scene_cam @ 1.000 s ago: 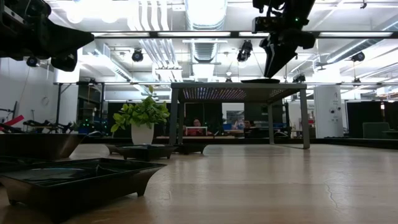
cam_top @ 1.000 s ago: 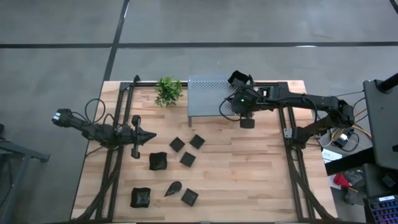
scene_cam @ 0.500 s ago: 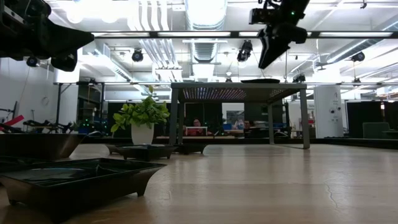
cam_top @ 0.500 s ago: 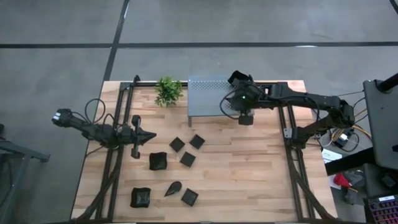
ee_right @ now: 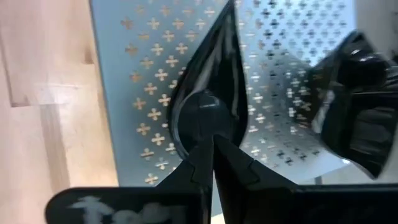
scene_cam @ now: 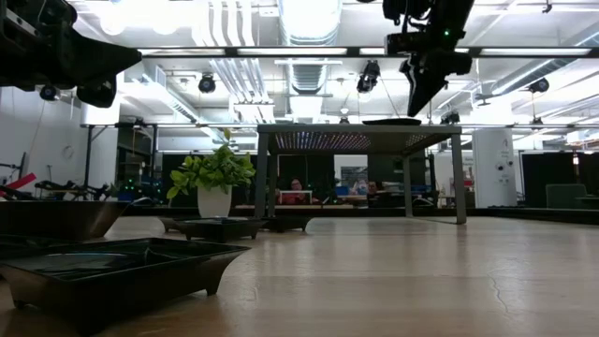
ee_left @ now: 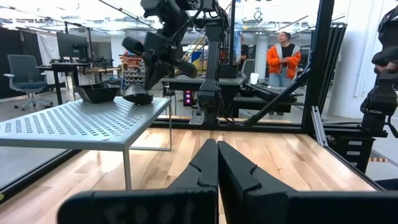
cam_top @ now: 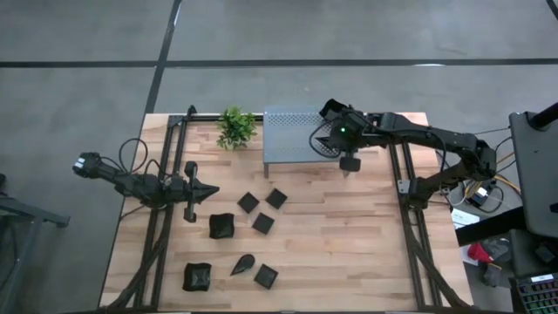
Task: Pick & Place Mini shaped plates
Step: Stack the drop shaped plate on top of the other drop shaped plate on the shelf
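Observation:
Several mini shaped plates, small and black, lie on the wooden table, among them flat squares (cam_top: pixel 262 222), a deeper one (cam_top: pixel 221 226) and a teardrop (cam_top: pixel 243 263). A teardrop plate (ee_right: pixel 205 106) and a deeper plate (ee_right: pixel 354 106) rest on the grey perforated shelf (cam_top: pixel 292 135). My right gripper (ee_right: pixel 213 144) hangs shut just above the shelf's right end (scene_cam: pixel 413 110), over the teardrop plate's wide end, with nothing between its fingers. My left gripper (cam_top: pixel 214 190) waits shut and level at the table's left.
A small green plant (cam_top: pixel 235 127) stands left of the shelf at the far edge. Black frame rails (cam_top: pixel 159 227) run along the table's left and right sides. Bare wood lies between the shelf and the plates on the table.
My right gripper has shut its fingers above the shelf's right end and has shifted slightly there. The teardrop plate stays where it was on the shelf.

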Robot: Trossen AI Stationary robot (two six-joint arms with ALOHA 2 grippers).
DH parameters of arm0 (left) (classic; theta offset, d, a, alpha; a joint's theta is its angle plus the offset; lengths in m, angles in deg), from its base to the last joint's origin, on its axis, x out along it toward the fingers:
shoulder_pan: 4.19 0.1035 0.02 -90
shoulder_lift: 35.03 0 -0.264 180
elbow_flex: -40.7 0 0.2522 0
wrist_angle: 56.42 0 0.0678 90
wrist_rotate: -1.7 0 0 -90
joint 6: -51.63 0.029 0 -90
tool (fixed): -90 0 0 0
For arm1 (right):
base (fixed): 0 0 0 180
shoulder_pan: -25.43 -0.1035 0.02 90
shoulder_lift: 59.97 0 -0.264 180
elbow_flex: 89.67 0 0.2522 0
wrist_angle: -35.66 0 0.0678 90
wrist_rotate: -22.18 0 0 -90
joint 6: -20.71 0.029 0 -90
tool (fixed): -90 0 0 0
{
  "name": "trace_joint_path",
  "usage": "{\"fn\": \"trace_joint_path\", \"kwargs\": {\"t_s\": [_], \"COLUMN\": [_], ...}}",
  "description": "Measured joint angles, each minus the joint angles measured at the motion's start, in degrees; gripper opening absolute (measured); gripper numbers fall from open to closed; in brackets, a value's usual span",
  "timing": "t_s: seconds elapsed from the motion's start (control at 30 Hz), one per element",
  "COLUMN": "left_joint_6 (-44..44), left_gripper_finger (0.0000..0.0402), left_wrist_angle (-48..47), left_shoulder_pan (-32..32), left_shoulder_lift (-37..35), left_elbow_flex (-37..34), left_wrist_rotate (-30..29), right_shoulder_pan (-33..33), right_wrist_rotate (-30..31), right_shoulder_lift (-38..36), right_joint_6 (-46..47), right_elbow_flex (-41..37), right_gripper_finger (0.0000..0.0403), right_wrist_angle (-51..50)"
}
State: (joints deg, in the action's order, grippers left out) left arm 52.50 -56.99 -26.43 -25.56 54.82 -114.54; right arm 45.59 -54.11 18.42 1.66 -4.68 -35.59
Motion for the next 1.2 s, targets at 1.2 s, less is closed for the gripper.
{"fn": "trace_joint_path", "kwargs": {"t_s": [1.2], "left_joint_6": [-0.01], "left_gripper_finger": [0.0], "left_wrist_angle": [0.0], "left_shoulder_pan": [0.02], "left_shoulder_lift": [-0.01], "left_elbow_flex": [0.0], "left_wrist_rotate": [0.0], "right_shoulder_pan": [0.0], "right_wrist_rotate": [-0.18], "right_shoulder_lift": [2.32], "right_joint_6": [-0.89], "right_elbow_flex": [0.21], "right_gripper_finger": [0.0008], "right_wrist_angle": [2.51]}}
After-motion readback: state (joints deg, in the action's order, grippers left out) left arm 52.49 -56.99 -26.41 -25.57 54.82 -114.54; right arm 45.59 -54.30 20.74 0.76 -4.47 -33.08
